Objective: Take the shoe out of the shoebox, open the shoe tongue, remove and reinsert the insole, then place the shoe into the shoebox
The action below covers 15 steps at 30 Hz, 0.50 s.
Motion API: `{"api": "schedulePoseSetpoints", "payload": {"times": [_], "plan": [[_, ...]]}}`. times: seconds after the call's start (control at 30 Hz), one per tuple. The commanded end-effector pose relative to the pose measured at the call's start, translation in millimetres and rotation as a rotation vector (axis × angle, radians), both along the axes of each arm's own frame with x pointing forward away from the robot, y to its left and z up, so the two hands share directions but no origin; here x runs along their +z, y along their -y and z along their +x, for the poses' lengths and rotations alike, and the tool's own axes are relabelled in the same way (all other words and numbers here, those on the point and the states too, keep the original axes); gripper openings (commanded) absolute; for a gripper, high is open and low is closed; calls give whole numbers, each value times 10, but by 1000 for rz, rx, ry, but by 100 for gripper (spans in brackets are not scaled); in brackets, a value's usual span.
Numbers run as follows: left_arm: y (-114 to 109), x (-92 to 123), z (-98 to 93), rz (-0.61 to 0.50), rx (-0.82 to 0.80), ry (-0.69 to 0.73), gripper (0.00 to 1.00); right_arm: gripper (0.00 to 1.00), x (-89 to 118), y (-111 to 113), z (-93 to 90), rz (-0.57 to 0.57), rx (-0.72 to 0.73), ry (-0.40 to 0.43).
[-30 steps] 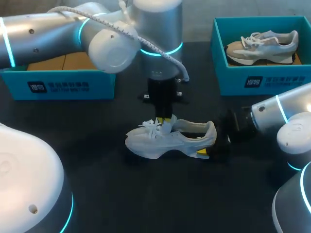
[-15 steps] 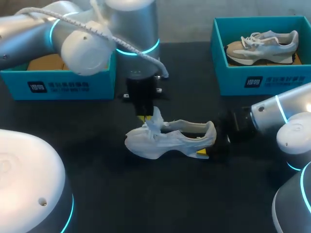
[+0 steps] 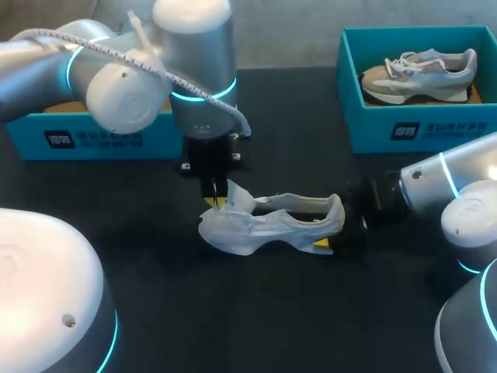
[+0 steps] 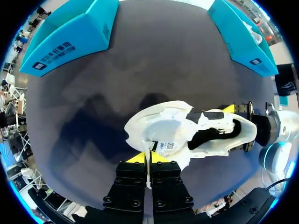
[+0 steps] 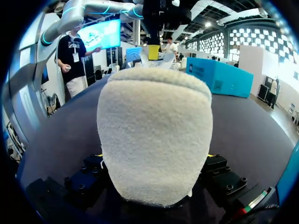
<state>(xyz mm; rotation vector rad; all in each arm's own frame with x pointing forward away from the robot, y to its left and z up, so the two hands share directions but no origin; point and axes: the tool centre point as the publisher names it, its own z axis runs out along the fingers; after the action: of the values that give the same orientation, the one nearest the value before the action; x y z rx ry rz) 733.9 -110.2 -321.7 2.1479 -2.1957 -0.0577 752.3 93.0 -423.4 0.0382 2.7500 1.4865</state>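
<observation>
Now the left shoebox (image 3: 93,140) and the right shoebox (image 3: 419,128) bear white print we leave unread. A small label (image 4: 167,146) shows inside the white shoe (image 3: 268,225), too small to read. The shoe lies on the table (image 3: 256,311). Our left gripper (image 3: 215,200) pinches its tongue (image 3: 235,196), and our right gripper (image 3: 330,242) clamps its heel. Our left arm has drawn the tongue leftward since a second ago.

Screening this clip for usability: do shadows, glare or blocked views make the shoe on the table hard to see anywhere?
Head view: white shoe stands out on the dark, glare-free table. Left wrist view: fisheye bends the table's edge; soft shadows lie beside the shoe. Right wrist view: the heel blocks the middle.
</observation>
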Motion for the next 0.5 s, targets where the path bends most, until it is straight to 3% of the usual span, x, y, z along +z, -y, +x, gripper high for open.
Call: {"api": "schedulePoseSetpoints", "payload": {"times": [0.03,0.43,0.5], "plan": [[-67,-196,45,-15,10,-27,4,0,-41,-40,0,-5,-2,-1],[-97,-490,16,-2,39,-88,35,0,-41,-40,0,-5,-2,-1],[-86,-499,12,-2,41,-91,47,0,-41,-40,0,-5,-2,-1]]}}
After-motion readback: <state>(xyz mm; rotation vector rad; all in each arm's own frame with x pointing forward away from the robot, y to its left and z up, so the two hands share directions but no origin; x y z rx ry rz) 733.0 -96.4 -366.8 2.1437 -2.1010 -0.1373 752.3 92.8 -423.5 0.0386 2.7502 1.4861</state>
